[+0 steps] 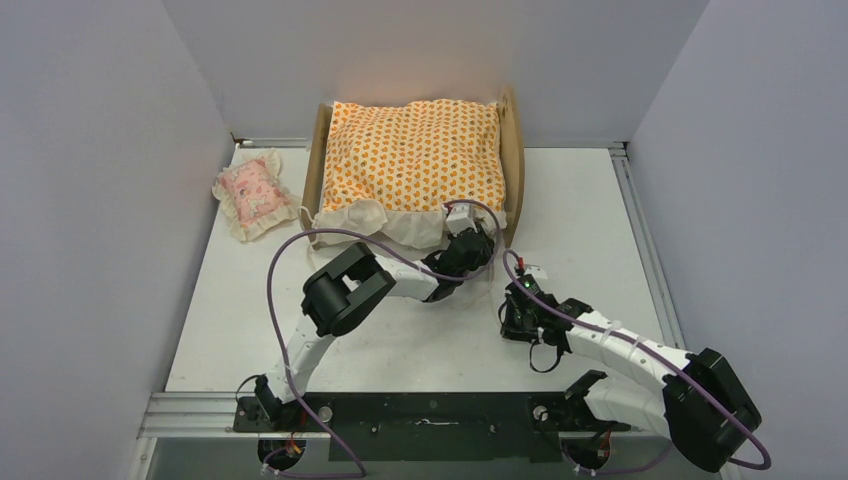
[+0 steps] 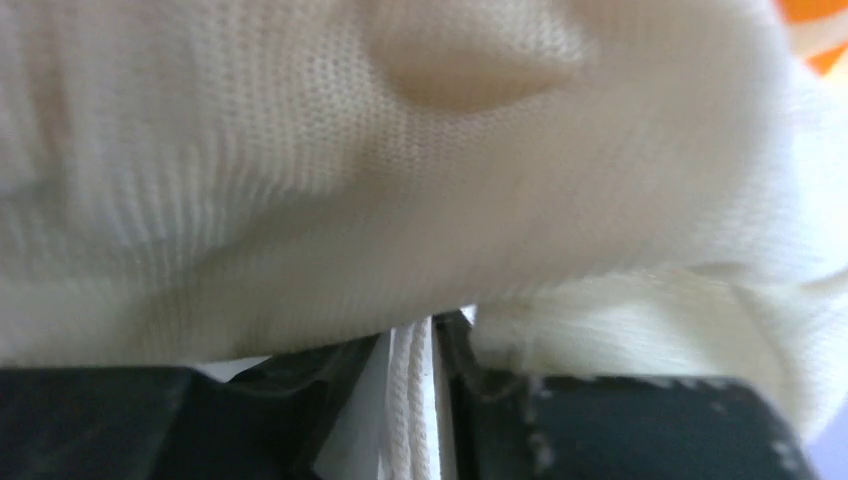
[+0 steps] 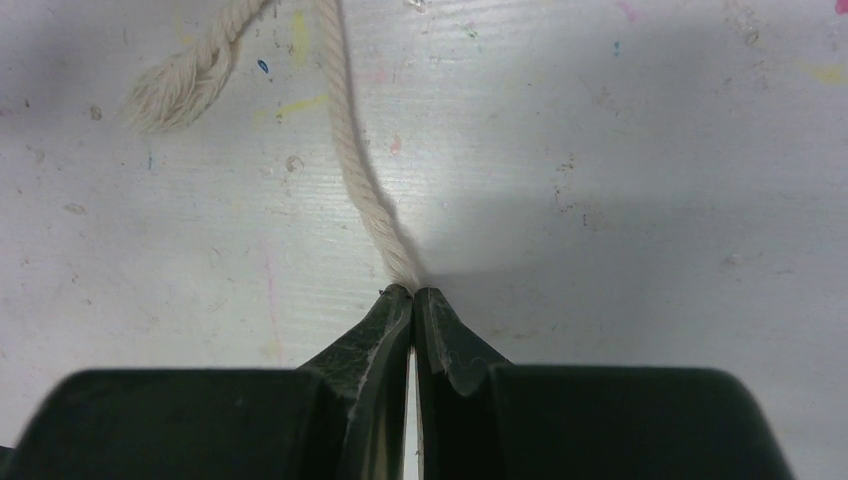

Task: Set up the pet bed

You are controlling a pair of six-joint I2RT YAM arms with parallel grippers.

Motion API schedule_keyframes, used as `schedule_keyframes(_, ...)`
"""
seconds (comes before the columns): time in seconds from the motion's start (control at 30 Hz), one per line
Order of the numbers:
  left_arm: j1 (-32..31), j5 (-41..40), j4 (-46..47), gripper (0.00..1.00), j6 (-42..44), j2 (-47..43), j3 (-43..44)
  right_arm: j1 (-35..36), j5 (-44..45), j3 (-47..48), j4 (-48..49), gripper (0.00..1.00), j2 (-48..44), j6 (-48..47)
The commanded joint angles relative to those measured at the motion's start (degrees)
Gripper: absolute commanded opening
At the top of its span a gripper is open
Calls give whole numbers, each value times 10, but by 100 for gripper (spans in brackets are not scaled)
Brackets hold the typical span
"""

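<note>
The pet bed (image 1: 513,140), a light wooden frame, stands at the back of the table. The orange-patterned cushion (image 1: 415,150) lies in it and hides its base. My left gripper (image 1: 462,225) is at the cushion's cream ruffle (image 1: 385,222), by the near right corner. In the left wrist view the ruffle (image 2: 400,180) fills the frame. The left gripper (image 2: 412,335) stands narrowly open under it, with a white twisted cord (image 2: 410,400) between its fingers. My right gripper (image 3: 413,292) is shut on a white cord (image 3: 352,160) just above the table (image 3: 620,200).
A small pink frilled pillow (image 1: 250,193) lies on the table to the left of the bed. The cord's frayed end (image 3: 175,90) rests on the tabletop ahead of the right gripper. Grey walls close in on the left, the back and the right.
</note>
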Motion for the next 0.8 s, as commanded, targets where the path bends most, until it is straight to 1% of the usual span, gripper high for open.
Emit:
schedule_keyframes(0.0, 4, -20, 68, 13, -5, 9, 17, -2, 2, 6, -37, 5, -24, 5)
schedule_keyframes(0.07, 4, -17, 89, 2, 2, 1, -2, -3, 13, 14, -48, 5, -38, 7)
schedule_keyframes(0.1, 4, -17, 99, 0, 5, -4, -13, -2, 18, 19, -53, 5, -43, 8)
schedule_keyframes(0.23, 6, -6, 136, 0, 15, -35, -64, -18, 31, 52, -60, 5, -54, 6)
schedule_keyframes(0.37, 9, 18, 149, 0, 22, -57, -86, -80, 16, 96, -32, 5, -39, -27)
schedule_keyframes(0.47, 10, 32, 155, 0, 29, -69, -97, -136, -20, 131, 15, 5, -1, -52)
schedule_keyframes(0.53, 11, 41, 161, 0, 29, -78, -107, -154, -45, 157, 43, 5, 32, -67)
schedule_keyframes(0.67, 11, 67, 163, 0, 41, -92, -117, -162, -60, 198, 98, 5, 102, -85)
schedule_keyframes(0.77, 12, 87, 170, 0, 43, -101, -129, -164, -61, 203, 156, 5, 136, -91)
